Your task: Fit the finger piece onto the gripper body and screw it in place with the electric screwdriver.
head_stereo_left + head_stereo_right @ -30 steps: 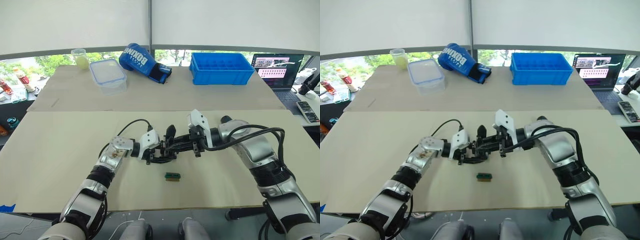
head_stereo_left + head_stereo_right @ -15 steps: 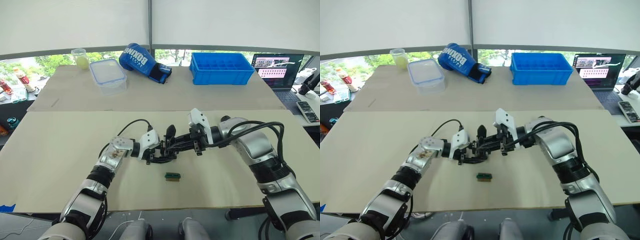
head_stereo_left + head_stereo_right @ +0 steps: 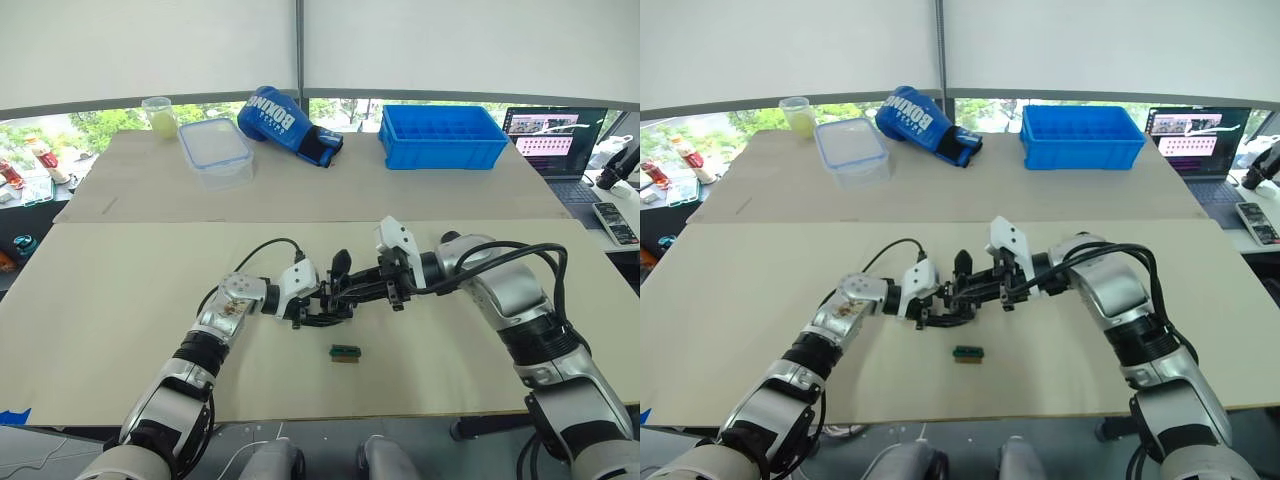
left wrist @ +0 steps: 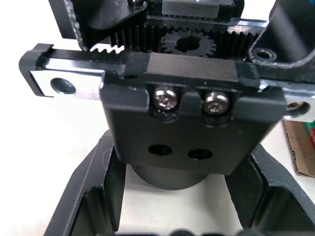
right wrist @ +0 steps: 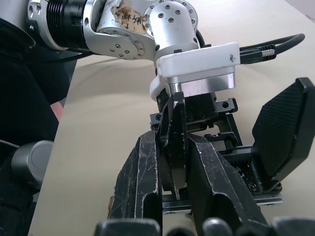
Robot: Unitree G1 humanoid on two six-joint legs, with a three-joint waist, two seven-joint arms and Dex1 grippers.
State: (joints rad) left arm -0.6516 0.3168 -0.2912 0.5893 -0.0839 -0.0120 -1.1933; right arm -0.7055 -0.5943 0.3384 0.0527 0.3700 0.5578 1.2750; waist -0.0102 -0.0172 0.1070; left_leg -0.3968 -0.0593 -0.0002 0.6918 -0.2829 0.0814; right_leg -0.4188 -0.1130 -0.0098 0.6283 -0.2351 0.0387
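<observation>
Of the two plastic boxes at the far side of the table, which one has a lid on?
The clear box beside the boxing glove; the blue crate is open.

**Free room and obstacles around the work spot**

The two grippers meet at mid-table: the left gripper (image 3: 318,309) clamps the gripper body (image 4: 191,125), the right gripper (image 3: 352,292) pinches the finger piece (image 5: 175,142) against it, so no passage remains between them. The cable (image 3: 262,250) arches over the left wrist and blocks approach from behind. A small green-and-black block (image 3: 345,352) lies just in front, apart from both grippers. Bare table (image 3: 110,300) lies open to the left, the right and toward the near edge. Along the far side stand a cup (image 3: 159,116), a clear lidded box (image 3: 216,151), a boxing glove (image 3: 290,124) and a blue crate (image 3: 441,137), well apart from the grippers.
</observation>
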